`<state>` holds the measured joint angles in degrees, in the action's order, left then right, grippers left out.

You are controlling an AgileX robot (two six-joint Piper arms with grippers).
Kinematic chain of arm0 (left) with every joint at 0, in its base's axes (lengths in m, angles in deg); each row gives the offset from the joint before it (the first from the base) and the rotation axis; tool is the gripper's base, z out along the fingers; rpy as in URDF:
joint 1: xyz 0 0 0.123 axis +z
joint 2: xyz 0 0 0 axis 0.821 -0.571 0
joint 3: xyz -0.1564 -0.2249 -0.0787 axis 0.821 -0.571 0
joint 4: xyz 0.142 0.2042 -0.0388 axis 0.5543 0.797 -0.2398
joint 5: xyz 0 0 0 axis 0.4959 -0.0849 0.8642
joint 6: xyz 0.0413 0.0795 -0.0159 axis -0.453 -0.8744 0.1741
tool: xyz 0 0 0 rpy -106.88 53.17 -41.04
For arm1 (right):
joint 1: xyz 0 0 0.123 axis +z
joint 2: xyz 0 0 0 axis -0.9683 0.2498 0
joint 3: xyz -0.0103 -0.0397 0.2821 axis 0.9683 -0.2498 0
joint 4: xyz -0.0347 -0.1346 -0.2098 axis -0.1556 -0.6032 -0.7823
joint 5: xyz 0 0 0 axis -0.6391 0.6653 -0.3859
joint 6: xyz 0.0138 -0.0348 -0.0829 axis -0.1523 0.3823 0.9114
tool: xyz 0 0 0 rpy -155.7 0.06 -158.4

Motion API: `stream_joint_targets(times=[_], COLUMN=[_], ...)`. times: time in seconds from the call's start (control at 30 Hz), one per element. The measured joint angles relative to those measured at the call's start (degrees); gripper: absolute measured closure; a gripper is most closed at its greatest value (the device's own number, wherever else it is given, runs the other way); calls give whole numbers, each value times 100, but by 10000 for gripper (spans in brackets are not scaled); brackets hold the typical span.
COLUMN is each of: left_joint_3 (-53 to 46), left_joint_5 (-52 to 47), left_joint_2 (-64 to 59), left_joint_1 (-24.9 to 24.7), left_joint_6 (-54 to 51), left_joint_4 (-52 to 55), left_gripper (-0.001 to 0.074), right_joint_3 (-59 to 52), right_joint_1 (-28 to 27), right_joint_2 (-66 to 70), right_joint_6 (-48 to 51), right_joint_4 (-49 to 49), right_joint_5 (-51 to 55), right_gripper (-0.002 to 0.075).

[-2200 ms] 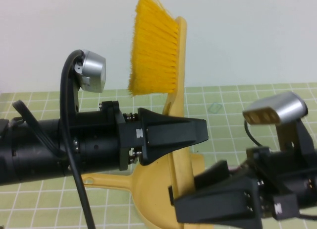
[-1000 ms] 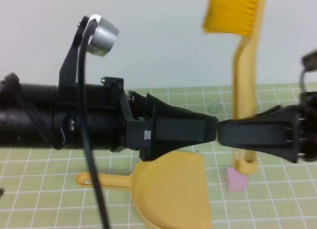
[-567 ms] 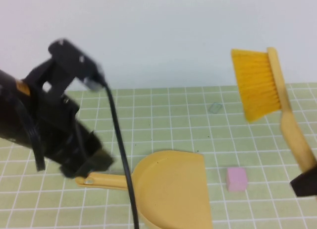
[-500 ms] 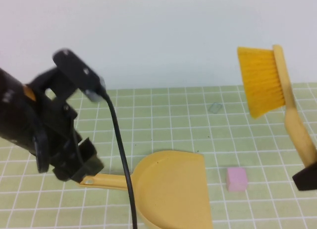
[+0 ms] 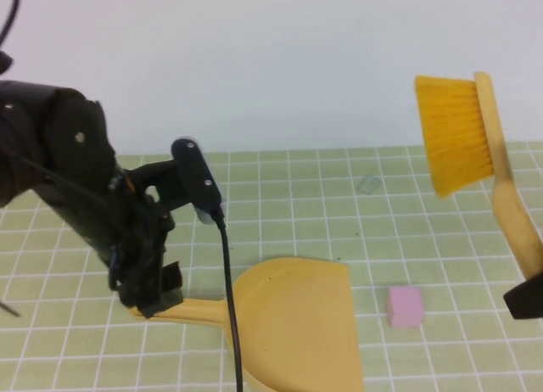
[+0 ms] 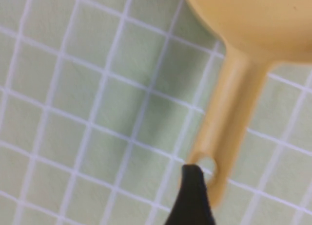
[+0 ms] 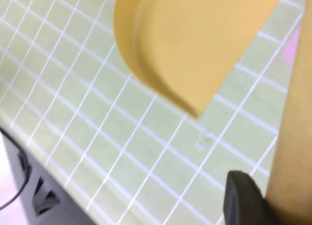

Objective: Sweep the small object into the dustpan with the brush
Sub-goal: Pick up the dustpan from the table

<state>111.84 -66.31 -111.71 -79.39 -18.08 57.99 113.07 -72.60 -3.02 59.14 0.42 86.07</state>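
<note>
A yellow dustpan (image 5: 293,324) lies on the green grid mat, its handle (image 5: 191,310) pointing left. A small pink cube (image 5: 405,306) sits just right of the pan's open edge. My left gripper (image 5: 155,294) is open and well above the handle's hole end. In the left wrist view one black fingertip (image 6: 194,196) shows in front of the handle (image 6: 229,118) there. My right gripper (image 5: 526,297), at the right edge, is shut on the yellow brush's handle (image 5: 509,214). It holds the brush upright, with the bristles (image 5: 454,133) high above the mat. The right wrist view shows the pan (image 7: 195,40) and the brush handle (image 7: 292,137).
The green grid mat (image 5: 339,205) covers the table up to a white back wall. A small clear scrap (image 5: 367,185) lies on the mat behind the pan. The left arm's black cable (image 5: 227,307) hangs across the pan's left side.
Both arms have dropped away from the camera. The left gripper has come down toward the dustpan handle's end. The right gripper has carried the brush to the right edge.
</note>
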Motion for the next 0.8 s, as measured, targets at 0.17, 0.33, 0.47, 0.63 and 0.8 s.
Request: stream_joint_targets(times=[0.17,0.33,0.47,0.63,0.8], left_joint_3=[0,0,0,0,0], left_joint_5=[295,295,354,391,523], left_joint_2=[-269,-582,-886,-1167,-1418], left_joint_1=[0,0,0,0,0], left_joint_6=[-733,-1477,-1663,-1712,-1712], left_joint_4=[-44,-158,-144,-112,-43], left_gripper=[223,223,223,223,223], right_joint_3=[0,-45,-45,-55,-55], right_joint_1=[0,0,177,618,861], right_joint_2=[11,11,11,63,231], right_joint_6=[-7,-23,-71,-641,-1344], right_joint_4=[-22,-34,-49,-810,-1631], right_joint_5=[-146,-146,-317,-677,-901], right_gripper=[729,729,729,729,729])
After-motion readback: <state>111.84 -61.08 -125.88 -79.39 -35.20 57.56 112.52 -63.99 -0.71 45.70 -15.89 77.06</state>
